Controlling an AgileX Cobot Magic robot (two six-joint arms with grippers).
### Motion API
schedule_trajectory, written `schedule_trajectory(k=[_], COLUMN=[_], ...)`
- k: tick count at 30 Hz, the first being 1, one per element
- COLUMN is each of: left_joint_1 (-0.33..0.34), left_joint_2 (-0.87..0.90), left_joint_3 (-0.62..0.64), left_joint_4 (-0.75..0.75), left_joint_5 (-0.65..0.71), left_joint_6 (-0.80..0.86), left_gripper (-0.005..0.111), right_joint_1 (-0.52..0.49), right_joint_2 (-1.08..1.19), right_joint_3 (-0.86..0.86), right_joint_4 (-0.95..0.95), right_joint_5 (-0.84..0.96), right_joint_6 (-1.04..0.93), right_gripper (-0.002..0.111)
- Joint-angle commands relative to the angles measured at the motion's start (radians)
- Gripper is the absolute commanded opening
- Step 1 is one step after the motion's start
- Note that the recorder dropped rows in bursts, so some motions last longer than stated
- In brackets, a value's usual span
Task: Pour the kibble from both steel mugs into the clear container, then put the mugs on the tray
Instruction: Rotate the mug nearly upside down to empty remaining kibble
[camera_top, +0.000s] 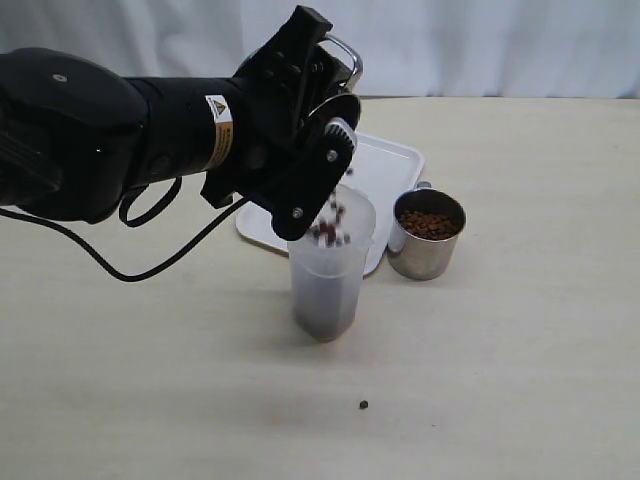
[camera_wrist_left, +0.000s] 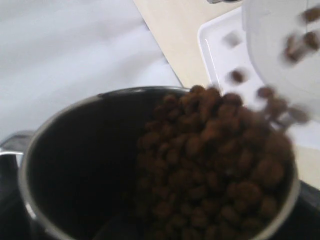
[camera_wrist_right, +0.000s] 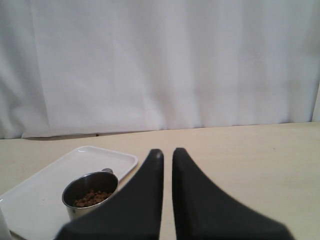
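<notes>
My left gripper (camera_top: 320, 105) is shut on a steel mug (camera_top: 340, 100) and holds it tipped over the clear container (camera_top: 330, 265). Kibble (camera_top: 330, 228) falls from the mug's rim into the container. The left wrist view looks into the held mug (camera_wrist_left: 60, 120), with kibble (camera_wrist_left: 215, 165) piled at its lip and pellets in the air. The second steel mug (camera_top: 427, 235) stands upright to the right of the container, part full of kibble. The white tray (camera_top: 395, 160) lies behind them. My right gripper (camera_wrist_right: 167, 152) is shut and holds nothing.
One stray pellet (camera_top: 363, 405) lies on the table in front of the container. A black cable (camera_top: 120, 265) loops under the left arm above the table. A white curtain (camera_wrist_right: 160, 65) hangs behind the table.
</notes>
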Motion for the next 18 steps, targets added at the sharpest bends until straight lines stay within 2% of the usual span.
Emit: schedule_trajectory(k=[1, 5, 18], left_joint_1=[-0.002, -0.002, -0.002], left_joint_2=[-0.007, -0.007, -0.007], left_joint_3=[-0.011, -0.009, 0.021], left_joint_4=[0.003, 0.003, 0.003], left_joint_5=[0.015, -0.024, -0.031], left_joint_6=[0.014, 0.024, 0.044], left_gripper=[0.000, 0.000, 0.000], right_joint_1=[-0.006, -0.006, -0.006], right_joint_2=[-0.004, -0.004, -0.004], right_joint_3=[0.004, 0.004, 0.004], right_joint_4=[0.005, 0.005, 0.005], right_joint_5=[-0.011, -0.011, -0.011], right_joint_6=[-0.004, -0.004, -0.004], right_gripper=[0.005, 0.005, 0.005])
